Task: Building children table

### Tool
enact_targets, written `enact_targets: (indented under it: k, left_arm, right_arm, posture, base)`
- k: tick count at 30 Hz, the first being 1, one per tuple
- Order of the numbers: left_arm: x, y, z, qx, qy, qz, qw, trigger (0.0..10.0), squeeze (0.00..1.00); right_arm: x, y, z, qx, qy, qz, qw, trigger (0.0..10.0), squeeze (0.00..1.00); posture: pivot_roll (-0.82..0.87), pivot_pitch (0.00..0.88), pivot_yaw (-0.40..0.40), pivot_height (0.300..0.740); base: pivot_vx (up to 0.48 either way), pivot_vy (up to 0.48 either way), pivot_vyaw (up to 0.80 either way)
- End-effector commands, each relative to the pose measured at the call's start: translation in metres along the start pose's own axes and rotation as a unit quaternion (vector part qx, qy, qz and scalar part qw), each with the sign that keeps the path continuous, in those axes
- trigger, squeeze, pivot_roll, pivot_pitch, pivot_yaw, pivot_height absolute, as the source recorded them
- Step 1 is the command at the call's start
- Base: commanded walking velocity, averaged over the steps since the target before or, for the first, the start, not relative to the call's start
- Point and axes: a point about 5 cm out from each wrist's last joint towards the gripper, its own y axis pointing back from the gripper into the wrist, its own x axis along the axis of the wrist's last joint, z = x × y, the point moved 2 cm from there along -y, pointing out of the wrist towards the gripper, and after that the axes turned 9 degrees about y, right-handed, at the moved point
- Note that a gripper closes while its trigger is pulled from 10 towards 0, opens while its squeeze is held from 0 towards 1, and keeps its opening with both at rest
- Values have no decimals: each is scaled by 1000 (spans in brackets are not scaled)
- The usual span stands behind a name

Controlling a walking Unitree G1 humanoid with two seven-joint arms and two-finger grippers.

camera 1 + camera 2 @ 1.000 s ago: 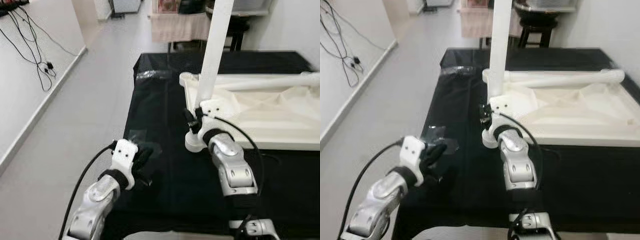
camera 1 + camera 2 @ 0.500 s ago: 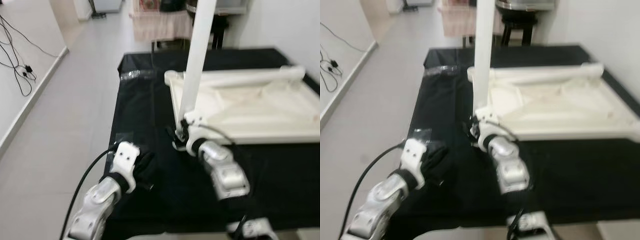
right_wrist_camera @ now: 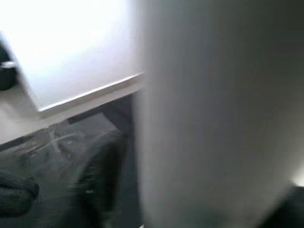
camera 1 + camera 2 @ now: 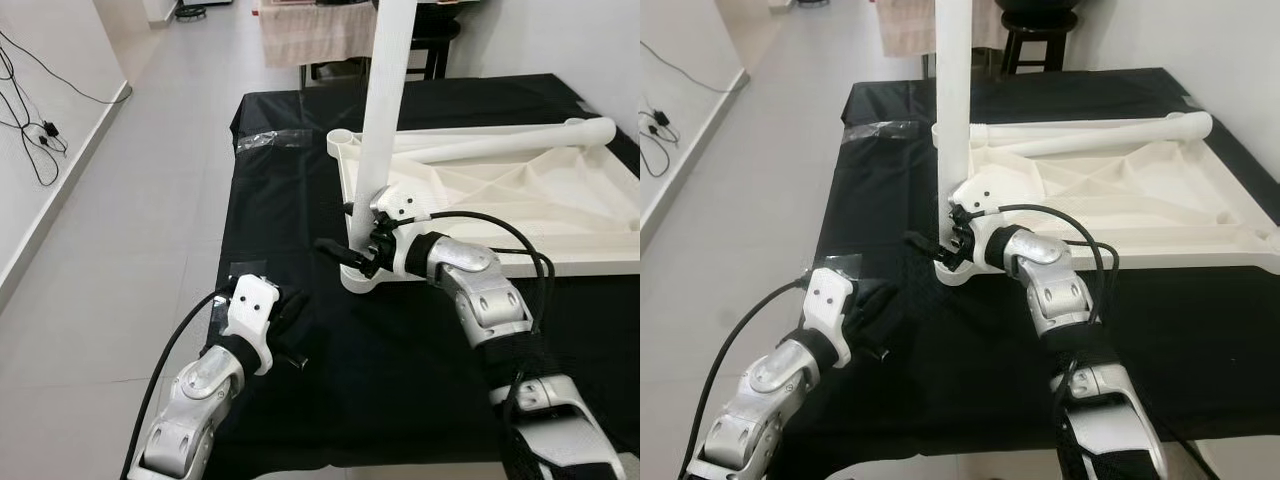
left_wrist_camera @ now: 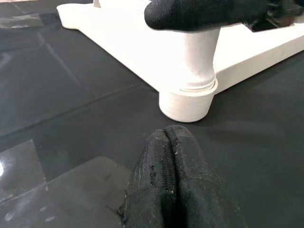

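A white children's table top [image 4: 520, 190] lies upside down on a black-covered table [image 4: 290, 210]. One white leg [image 4: 385, 90] stands upright in the near-left corner socket [image 4: 362, 278]. My right gripper [image 4: 345, 255] reaches in from the right and is open around the base of this leg, one black finger [image 5: 204, 14] crossing in front of it. A second white leg [image 4: 500, 140] lies along the top's far edge. My left gripper [image 5: 166, 190] rests shut and empty on the cloth, a short way in front of the socket.
Clear tape patches [image 4: 262, 140] shine on the cloth near the far left corner and beside my left wrist. Grey floor runs along the table's left edge, with cables [image 4: 40, 130] by the wall. A draped stand [image 4: 310, 30] and a dark stool [image 4: 1025, 25] stand behind the table.
The camera has shifted. My right forearm has swung from the front of the leg round to its right side, the gripper staying at the leg's base. The left gripper has stayed put.
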Motion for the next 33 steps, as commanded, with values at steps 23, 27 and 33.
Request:
enact_targets:
  k: [23,27,33]
  left_arm:
    - [0,0,-1,4,8,2,1000,10000,0]
    - [0,-2,-2,1,11,1,1000,10000,0]
    - [2,-2,-4,12,12,8,1000,10000,0]
  right_arm:
    - [-56,10,-23,-328,-64,-89,938,0,0]
    - [-56,2,-23,-305,-77,-85,945,0,0]
    - [-53,-3,-29,-292,-65,-89,950,9412,0]
  posture:
    - [-35,115,8,740]
    - [-19,113,-12,740]
    - [-20,119,-7,740]
  base:
    - [0,0,0]
    - [0,0,0]
    - [0,0,0]
